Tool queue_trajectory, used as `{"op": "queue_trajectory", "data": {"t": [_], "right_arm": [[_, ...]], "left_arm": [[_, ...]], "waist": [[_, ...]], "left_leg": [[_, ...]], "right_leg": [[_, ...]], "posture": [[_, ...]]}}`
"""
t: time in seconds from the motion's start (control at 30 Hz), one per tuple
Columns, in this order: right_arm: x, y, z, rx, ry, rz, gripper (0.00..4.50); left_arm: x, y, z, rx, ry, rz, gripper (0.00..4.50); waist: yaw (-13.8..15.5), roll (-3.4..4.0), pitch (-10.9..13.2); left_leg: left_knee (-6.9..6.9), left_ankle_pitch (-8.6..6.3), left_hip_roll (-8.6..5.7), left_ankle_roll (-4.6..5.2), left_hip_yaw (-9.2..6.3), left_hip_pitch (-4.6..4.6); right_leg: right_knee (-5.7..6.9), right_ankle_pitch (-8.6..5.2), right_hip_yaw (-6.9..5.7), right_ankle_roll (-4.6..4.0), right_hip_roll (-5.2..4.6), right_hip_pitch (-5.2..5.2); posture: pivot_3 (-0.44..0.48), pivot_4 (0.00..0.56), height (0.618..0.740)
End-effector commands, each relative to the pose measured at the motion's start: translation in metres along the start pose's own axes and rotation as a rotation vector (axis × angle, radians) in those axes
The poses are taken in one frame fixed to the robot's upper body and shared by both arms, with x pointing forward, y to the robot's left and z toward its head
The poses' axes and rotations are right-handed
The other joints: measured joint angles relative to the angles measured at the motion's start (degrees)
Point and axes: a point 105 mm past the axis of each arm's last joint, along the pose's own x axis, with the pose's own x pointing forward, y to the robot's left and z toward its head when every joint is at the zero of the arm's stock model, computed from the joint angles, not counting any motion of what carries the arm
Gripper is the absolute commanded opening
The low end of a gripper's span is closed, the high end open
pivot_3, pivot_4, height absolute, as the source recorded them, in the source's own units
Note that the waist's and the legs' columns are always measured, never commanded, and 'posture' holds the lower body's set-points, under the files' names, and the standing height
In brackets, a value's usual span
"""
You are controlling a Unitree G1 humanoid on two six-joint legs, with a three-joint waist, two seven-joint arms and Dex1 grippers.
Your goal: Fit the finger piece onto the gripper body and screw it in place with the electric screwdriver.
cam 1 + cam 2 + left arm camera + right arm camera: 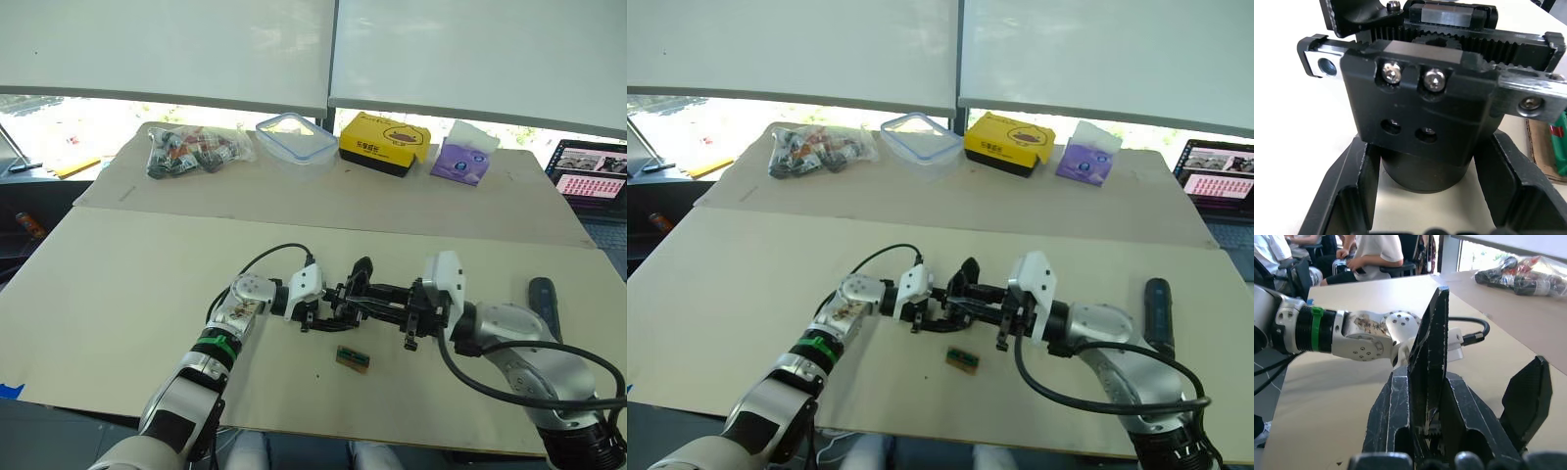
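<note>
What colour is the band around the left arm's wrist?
Green. The band shows best in the right wrist view, on the left arm's silver wrist.

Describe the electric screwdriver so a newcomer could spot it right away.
Start at the open laptop on the robot's far right, then come nearer along the tan table. Lying apart beyond the right arm's elbow is the electric screwdriver: a thick dark cylinder, unlike the small green-brown block between the arms.

Beige table (118, 294), white blinds (167, 49) over bright windows, seated people (1371, 254)
</note>
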Motion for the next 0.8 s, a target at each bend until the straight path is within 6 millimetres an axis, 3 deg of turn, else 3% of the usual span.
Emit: {"op": "queue_trajectory", "data": {"t": [0.03,0.43,0.8], "right_arm": [[0.001,-0.003,-0.005,-0.027,0.021,-0.006,0.37],[0.007,-0.001,-0.017,-0.044,0.047,0.006,0.37],[0.006,-0.005,-0.003,-0.089,-0.009,-0.001,0.37]], "left_arm": [[0.002,-0.006,-0.006,0.001,0.035,-0.02,2.28],[0.002,-0.01,-0.011,-0.019,0.048,-0.025,2.28],[0.002,-0.012,-0.013,-0.028,0.053,-0.031,2.28]], "waist": [[0.0,0.0,0.0],[-0.1,0.01,0.0],[-0.4,0.01,0.0]], "left_leg": [[0.0,0.0,0.0,0.0,0.0,0.01],[-0.01,0.0,0.0,0.0,-0.02,0.12],[-0.05,0.0,0.0,0.0,-0.02,0.26]], "right_leg": [[0.0,0.0,0.0,0.0,0.0,0.01],[0.01,-0.02,-0.02,-0.01,0.0,0.1],[0.03,-0.04,-0.02,-0.02,0.01,0.17]], "posture": [[0.0,0.15,0.74],[0.0,0.15,0.74],[0.0,0.15,0.74]]}}
